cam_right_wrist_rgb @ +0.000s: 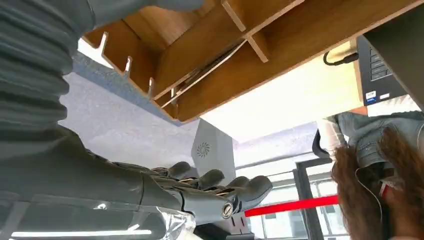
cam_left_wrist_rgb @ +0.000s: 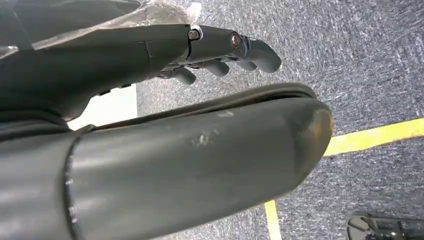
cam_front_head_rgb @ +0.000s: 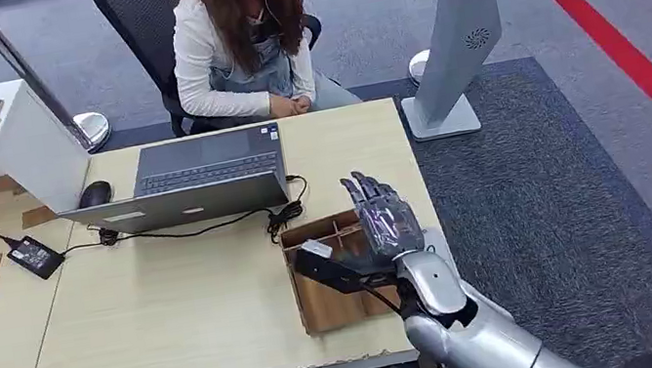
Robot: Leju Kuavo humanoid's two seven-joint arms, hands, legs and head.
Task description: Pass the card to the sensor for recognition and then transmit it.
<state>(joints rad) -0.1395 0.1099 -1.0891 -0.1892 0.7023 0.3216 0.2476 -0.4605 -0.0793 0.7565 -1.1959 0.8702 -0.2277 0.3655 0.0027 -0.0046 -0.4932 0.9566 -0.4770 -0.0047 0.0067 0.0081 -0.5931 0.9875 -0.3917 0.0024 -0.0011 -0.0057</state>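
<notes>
One laptop (cam_front_head_rgb: 202, 174), one mouse (cam_front_head_rgb: 94, 193), one wooden box (cam_front_head_rgb: 327, 278), one person (cam_front_head_rgb: 245, 39), one kiosk (cam_front_head_rgb: 461, 34).

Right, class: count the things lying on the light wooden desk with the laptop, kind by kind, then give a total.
Laptop: 1
Mouse: 1
Power adapter: 1
Wooden divided box: 1
Total: 4
The right hand is above the box, fingers apart, holding nothing.
</notes>
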